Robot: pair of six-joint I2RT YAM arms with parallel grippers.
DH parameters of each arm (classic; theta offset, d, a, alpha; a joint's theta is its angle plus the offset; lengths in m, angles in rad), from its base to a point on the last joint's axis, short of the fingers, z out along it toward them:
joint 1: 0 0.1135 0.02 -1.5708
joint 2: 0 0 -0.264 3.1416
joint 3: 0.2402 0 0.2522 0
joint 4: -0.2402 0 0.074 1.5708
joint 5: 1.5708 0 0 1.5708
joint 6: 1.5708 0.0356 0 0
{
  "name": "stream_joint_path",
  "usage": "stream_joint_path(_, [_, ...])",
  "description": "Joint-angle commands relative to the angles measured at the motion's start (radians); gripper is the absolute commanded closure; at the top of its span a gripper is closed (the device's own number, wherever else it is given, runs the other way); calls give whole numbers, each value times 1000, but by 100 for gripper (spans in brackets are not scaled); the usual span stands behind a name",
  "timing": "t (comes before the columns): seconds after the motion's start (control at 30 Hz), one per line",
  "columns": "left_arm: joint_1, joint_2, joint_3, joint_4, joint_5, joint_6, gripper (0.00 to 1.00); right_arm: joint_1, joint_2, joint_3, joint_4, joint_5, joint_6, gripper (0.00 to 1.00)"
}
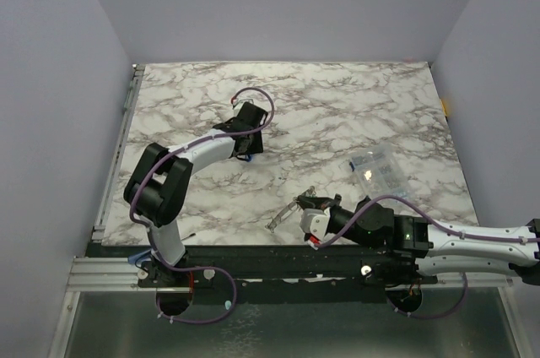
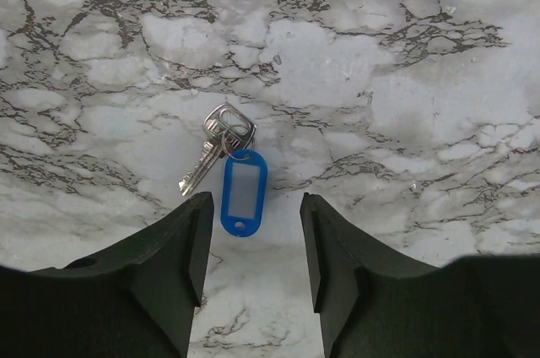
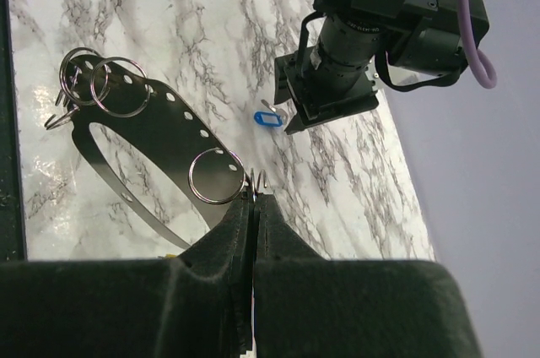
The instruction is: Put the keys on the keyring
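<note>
The keys (image 2: 221, 134) are a small silver bunch with a blue plastic tag (image 2: 243, 192), lying flat on the marble table. My left gripper (image 2: 255, 202) hovers over them, open. The tag's lower end shows between its fingertips (image 2: 196, 231), nearer the left one, and nothing is gripped. From above, the left gripper (image 1: 246, 149) is mid-table. The keyring (image 3: 152, 113) is a dark flat metal hoop with punched holes and several split rings (image 3: 215, 176) on it. My right gripper (image 3: 254, 199) is shut on its near edge, close to the front of the table (image 1: 283, 219).
A clear plastic box (image 1: 375, 170) lies right of centre. In the right wrist view the left arm's gripper (image 3: 285, 117) points down at the blue tag (image 3: 268, 119). Grey walls surround the marble top, and a metal rail (image 1: 114, 164) runs along its left edge.
</note>
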Motion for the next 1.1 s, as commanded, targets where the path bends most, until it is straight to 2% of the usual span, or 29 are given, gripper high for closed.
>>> stream_joint_path(0.0, [15,32,19,31,-11,-19,48,7,-9,0,55,12,13,99])
stream_joint_path(1.07, [33,104,21,103,-14,0,62,14,31,0,61,20,15,99])
